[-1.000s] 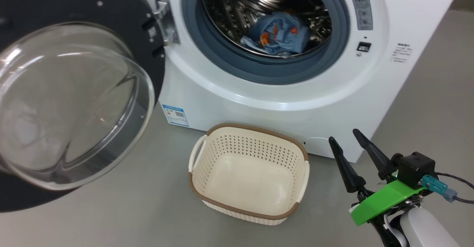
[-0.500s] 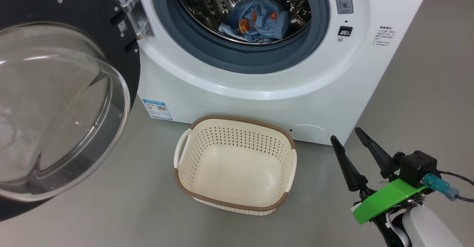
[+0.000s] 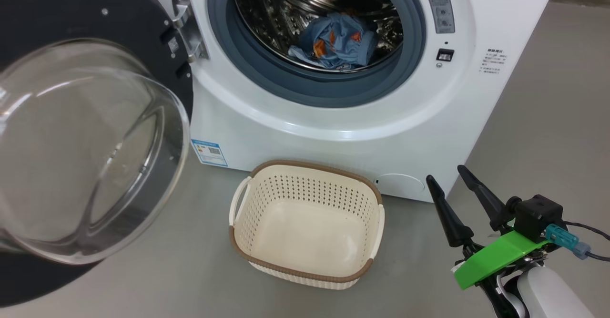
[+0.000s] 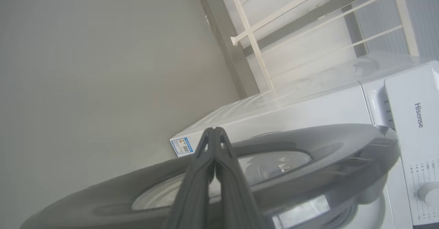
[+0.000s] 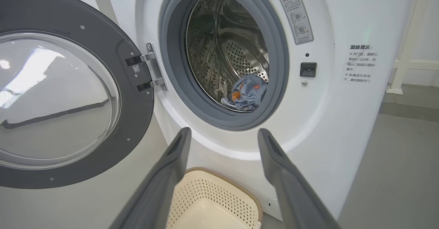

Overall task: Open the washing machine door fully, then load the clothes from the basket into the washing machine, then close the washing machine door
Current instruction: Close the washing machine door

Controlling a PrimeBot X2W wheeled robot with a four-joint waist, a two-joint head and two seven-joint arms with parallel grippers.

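Inspecting the load first: the clothes (image 3: 336,46) lie in a crumpled heap at the bottom of the drum (image 3: 286,8), behind the grey door seal (image 3: 310,87) and well inside the washing machine (image 3: 333,132). The basket (image 3: 305,189) stands on the floor (image 3: 548,117) just in front of the machine, below the opening, with nothing in it. Loading is judged complete. The basket's place under the mouth suits a short lift from it into the drum.

The washing machine door (image 3: 86,151) hangs wide on its hinge (image 3: 188,27) at the left of the opening, glass bowl facing outward. Closing it is the step not yet done.

The left gripper (image 4: 214,133) is clenched tip to tip with nothing between its fingers. In the left wrist view it lies over the door's black outer face, on the side away from the drum. Whether it touches cannot be told. Closed fingers make a blunt pusher, so it is judged placed there to swing the door home.

The right gripper (image 3: 447,173) is spread wide and empty, low and to the right of the basket, apart from it. It is judged parked out of the door's sweep.

No cloth shows across the seal. The latch socket (image 3: 444,55) will likely need a firm final push.
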